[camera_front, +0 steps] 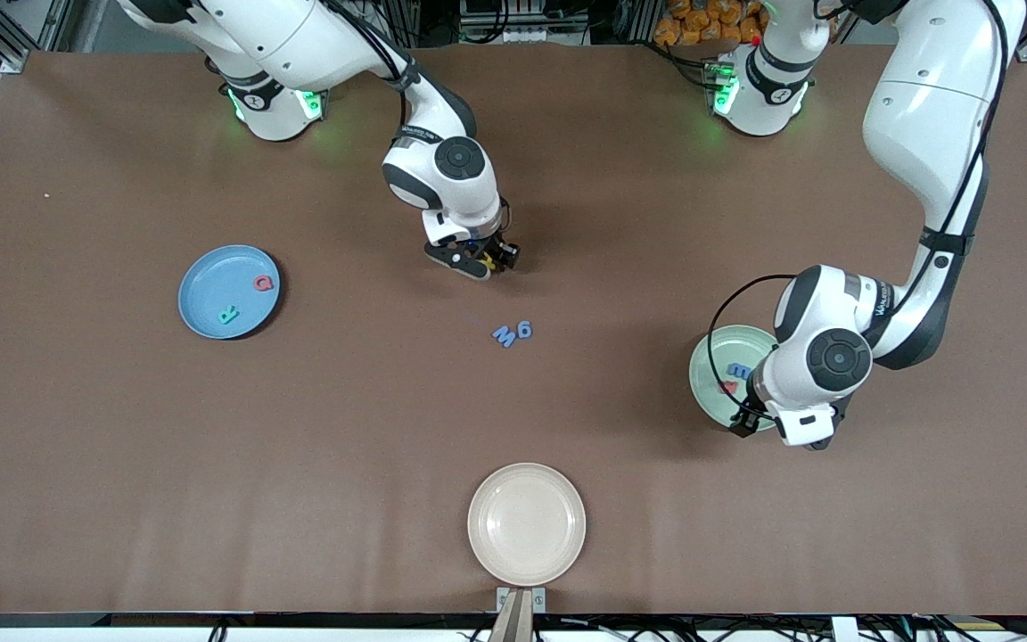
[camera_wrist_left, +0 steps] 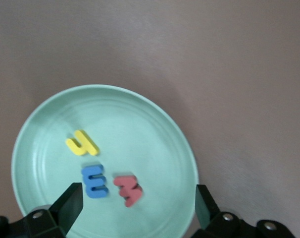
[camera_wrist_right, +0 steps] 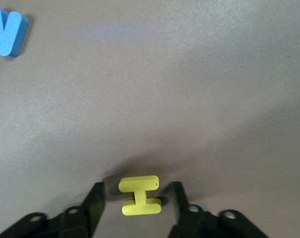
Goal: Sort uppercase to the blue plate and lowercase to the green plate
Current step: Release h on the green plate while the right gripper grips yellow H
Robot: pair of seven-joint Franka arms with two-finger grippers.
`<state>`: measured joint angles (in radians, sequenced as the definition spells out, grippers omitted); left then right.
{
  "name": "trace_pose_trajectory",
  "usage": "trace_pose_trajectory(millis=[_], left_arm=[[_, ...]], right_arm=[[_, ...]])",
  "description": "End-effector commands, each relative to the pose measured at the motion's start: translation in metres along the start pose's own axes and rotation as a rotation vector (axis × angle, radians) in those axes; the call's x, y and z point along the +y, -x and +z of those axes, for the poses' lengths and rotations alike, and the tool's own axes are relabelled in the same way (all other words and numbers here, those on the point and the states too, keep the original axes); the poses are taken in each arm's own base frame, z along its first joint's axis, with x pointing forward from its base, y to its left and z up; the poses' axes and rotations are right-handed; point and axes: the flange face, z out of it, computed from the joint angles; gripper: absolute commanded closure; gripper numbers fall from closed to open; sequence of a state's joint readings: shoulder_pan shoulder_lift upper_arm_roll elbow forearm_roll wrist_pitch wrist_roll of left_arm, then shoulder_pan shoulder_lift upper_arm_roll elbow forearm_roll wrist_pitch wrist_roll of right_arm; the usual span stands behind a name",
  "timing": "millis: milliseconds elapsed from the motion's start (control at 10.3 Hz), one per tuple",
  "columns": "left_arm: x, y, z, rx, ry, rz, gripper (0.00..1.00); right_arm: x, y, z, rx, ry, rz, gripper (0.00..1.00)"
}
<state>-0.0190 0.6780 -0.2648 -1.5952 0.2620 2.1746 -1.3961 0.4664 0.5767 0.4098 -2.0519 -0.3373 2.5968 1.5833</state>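
Observation:
My right gripper [camera_front: 488, 259] [camera_wrist_right: 137, 201] is open, low at the table, with the yellow H [camera_wrist_right: 140, 195] lying between its fingers and a gap on each side. The blue M [camera_front: 505, 335] [camera_wrist_right: 6, 32] and the blue rounded letter [camera_front: 523, 329] lie together on the table, nearer the front camera. The blue plate [camera_front: 210, 276] holds the red Q [camera_front: 263, 283] and the teal R [camera_front: 228, 314]. My left gripper [camera_front: 748, 415] [camera_wrist_left: 135, 208] is open and empty over the green plate [camera_front: 711, 355] [camera_wrist_left: 140, 124], which holds the yellow h [camera_wrist_left: 82, 143], the blue m [camera_wrist_left: 95, 181] and the red w [camera_wrist_left: 128, 188].
A beige plate [camera_front: 527, 524] stands empty near the table's front edge, in the middle. The left arm's wrist covers part of the green plate in the front view.

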Motion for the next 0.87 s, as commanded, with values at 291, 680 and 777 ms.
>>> trace_pose_trajectory(millis=[291, 680, 777], left_arm=[[0.017, 0.036, -0.007, 0.009, 0.043, -0.003, 0.00], [0.031, 0.088, -0.006, 0.000, 0.053, -0.174, 0.00], [0.034, 0.101, -0.009, -0.002, 0.058, -0.223, 0.00]], right_arm=[[-0.001, 0.002, 0.004, 0.016, 0.013, -0.019, 0.54], [0.000, 0.004, 0.004, 0.014, 0.016, -0.063, 0.61], [0.000, 0.004, 0.004, 0.014, 0.016, -0.067, 0.64]])
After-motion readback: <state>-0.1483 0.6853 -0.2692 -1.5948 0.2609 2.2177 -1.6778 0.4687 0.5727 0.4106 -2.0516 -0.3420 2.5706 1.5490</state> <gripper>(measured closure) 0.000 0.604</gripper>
